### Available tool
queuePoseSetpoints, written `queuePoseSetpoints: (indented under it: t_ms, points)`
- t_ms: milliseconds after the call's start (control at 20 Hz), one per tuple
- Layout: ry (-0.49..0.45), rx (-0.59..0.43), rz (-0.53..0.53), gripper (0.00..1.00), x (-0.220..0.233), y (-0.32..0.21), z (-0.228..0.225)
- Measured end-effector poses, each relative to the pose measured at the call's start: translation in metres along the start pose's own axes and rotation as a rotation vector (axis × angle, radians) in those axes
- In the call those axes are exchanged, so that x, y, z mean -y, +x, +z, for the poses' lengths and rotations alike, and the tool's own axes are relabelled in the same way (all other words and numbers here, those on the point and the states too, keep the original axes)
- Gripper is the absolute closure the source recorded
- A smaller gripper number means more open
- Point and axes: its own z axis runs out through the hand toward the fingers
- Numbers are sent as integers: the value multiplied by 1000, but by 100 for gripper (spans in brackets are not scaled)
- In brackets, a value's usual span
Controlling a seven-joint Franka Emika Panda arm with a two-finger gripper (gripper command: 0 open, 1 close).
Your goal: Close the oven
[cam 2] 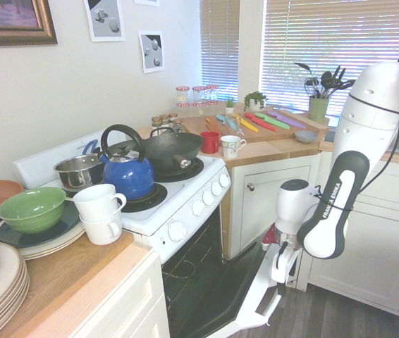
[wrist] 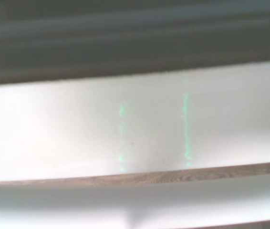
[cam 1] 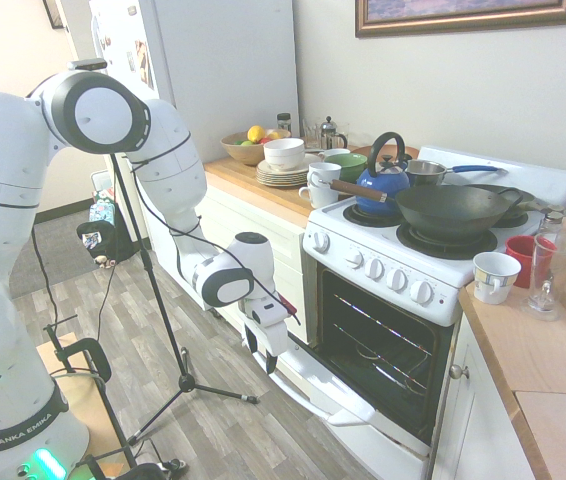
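I judged that I was at the contact stage of closing the oven [cam 1: 373, 268], with the push up and shut still to be made. The oven sat right of centre in the first exterior view and ran from the centre to the lower left in the second, its dark cavity and wire racks [cam 1: 378, 345] exposed. Its drop-down door [cam 2: 229, 296] hung open, tilted out into the room, with the long white handle [cam 1: 301, 398] along its outer side.

I had the pincer [cam 1: 262, 355] down at the handle, in the lower middle of the first exterior view, near the bar's left end. Whether it was apart or together I could not tell: the handle and the hand overlapped there, and the wrist view showed only the door's pale rim and the curved bar beside it. Nor could I confirm a grip on the bar; at most it looked to be touching.

The next move, as I read it, called for swinging the door upward and in along its hinge arc, keeping pressure on the handle side. A straight shove risked slipping off the bar or straining the wrist.
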Motion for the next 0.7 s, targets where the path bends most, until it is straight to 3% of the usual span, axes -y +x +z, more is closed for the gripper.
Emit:
queuePoseSetpoints:
  t_ms: [700]
  points:
    - [148, -134, -53, 0, 62, -26, -7]
